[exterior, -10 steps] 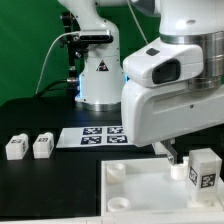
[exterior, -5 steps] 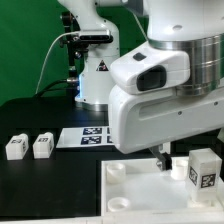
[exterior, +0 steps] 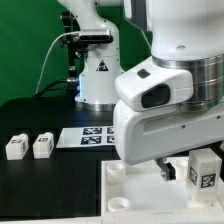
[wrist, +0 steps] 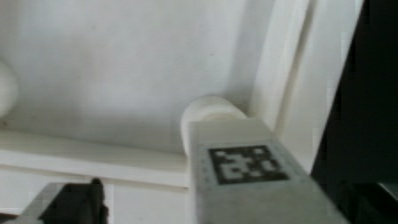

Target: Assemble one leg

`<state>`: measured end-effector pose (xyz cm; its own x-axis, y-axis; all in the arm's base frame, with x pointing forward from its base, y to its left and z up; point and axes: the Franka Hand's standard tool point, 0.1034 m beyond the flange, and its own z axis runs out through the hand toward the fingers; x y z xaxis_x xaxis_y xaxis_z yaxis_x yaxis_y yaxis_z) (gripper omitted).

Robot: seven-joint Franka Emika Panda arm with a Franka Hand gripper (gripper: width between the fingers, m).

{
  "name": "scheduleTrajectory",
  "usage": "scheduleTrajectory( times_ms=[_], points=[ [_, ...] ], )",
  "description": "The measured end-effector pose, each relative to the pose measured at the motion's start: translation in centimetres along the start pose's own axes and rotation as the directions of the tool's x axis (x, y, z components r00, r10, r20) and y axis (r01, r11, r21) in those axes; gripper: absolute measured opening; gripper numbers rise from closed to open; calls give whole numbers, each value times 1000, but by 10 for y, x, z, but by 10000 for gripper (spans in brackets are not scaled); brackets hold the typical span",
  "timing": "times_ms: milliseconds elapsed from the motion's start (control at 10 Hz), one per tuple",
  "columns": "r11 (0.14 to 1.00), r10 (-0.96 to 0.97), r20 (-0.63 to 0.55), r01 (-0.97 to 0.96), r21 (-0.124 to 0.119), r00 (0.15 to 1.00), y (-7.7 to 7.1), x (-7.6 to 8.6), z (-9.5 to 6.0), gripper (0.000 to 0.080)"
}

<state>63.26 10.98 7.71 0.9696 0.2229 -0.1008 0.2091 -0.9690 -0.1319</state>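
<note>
One leg (exterior: 205, 172), a small white block with a black-and-white tag, stands upright on the large white plate (exterior: 125, 195) near its edge at the exterior view's right. In the wrist view this leg (wrist: 240, 165) lies between my jaws, which stand apart from it. My gripper (wrist: 222, 205) is open; one dark finger (wrist: 71, 202) shows with a gap to the leg. In the exterior view one finger (exterior: 168, 168) hangs just beside the leg, and the other is hidden. Two more legs (exterior: 15, 147) (exterior: 42, 146) lie on the black table at the left.
The marker board (exterior: 88, 136) lies flat behind the plate. The arm's white base (exterior: 98, 75) stands at the back. Round corner sockets (exterior: 117, 172) show on the plate. The plate's raised rim (wrist: 294, 60) runs beside the leg, with black table beyond.
My hand has turned and come lower over the upright leg. The leg and the two loose legs have not moved.
</note>
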Motion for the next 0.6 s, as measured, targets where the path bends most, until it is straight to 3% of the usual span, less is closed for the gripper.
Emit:
scheduleTrajectory(
  times_ms=[100, 200, 400, 600],
  points=[
    [1000, -3, 0, 3, 0, 1000, -1, 0, 0, 596],
    [1000, -2, 1, 2, 0, 1000, 0, 0, 0, 596],
    [1000, 0, 1, 0, 0, 1000, -1, 0, 0, 322],
    [1000, 20, 1, -20, 0, 1000, -1, 0, 0, 290]
  ],
)
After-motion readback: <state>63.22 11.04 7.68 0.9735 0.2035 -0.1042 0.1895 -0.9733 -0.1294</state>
